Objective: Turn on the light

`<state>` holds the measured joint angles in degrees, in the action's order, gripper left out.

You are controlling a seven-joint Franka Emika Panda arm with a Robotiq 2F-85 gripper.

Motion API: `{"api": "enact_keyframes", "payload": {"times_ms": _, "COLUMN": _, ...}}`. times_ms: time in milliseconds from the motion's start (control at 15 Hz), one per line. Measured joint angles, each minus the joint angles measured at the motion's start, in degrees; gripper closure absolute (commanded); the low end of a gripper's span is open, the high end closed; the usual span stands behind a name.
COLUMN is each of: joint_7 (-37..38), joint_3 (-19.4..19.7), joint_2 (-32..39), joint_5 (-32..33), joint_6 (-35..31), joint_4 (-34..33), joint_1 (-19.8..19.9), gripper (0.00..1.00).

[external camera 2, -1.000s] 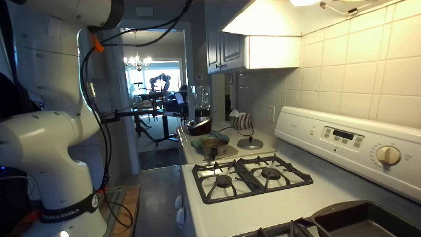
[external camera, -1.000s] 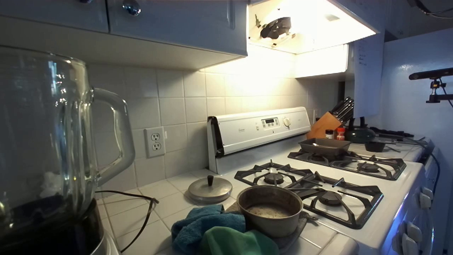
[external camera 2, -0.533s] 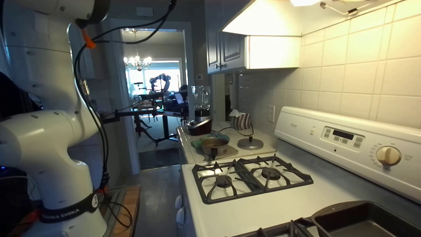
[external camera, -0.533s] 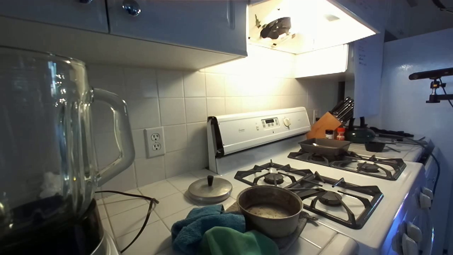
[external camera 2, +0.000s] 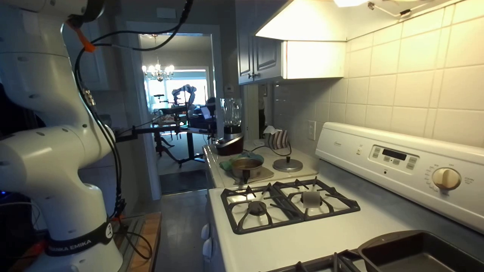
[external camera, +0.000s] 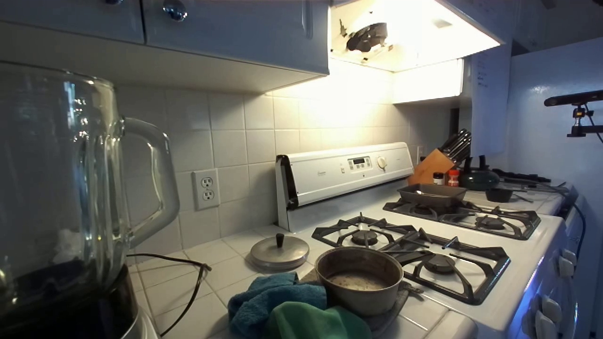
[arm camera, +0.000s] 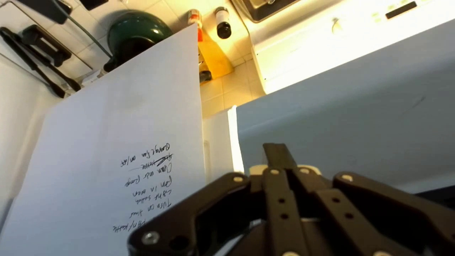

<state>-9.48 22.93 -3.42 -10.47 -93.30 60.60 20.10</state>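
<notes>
Jaws: closed together, nothing seen between | Light: lit, under hood beyond jaws | Judged: likely hot, fragile glass; leave ungripped; touch only pale knob-like piece behind jaws, if its switch

Exterior views: close beside the blender, facing along the stove; from the opposite end, above the baking pan, facing back. Both share stove and blender. Wrist view: downward past the jaws, near the paper sheet.
</notes>
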Motion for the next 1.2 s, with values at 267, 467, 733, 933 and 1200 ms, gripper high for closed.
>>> {"api": "enact_keyframes", "payload": {"times_ms": 267, "joint_7": -1.6, "joint_3": -2.5, "joint_2": -5.3, "joint_5": 2.1, "joint_6": -0.5, "joint_4": 9.4, "joint_1": -0.7, "gripper": 1.00}}
{"api": "enact_keyframes", "payload": {"times_ms": 467, "joint_7": -2.5, "joint_3": -3.4, "joint_2": -9.4, "joint_5": 3.5, "joint_6": -1.1, "joint_4": 15.6, "joint_1": -0.7, "gripper": 1.00}}
{"api": "enact_keyframes", "payload": {"times_ms": 733, "joint_7": -2.6, "joint_3": -3.6, "joint_2": -14.9, "joint_5": 4.4, "joint_6": -1.3, "joint_4": 22.2, "joint_1": -0.5, "gripper": 1.00}}
{"api": "enact_keyframes", "payload": {"times_ms": 933, "joint_7": -2.6, "joint_3": -3.6, "joint_2": -18.2, "joint_5": 4.9, "joint_6": 0.5, "joint_4": 26.4, "joint_1": -0.9, "gripper": 0.94}}
{"api": "enact_keyframes", "payload": {"times_ms": 1200, "joint_7": -2.6, "joint_3": -4.1, "joint_2": -20.6, "joint_5": 8.2, "joint_6": 4.4, "joint_4": 30.4, "joint_1": -1.8, "gripper": 0.82}}
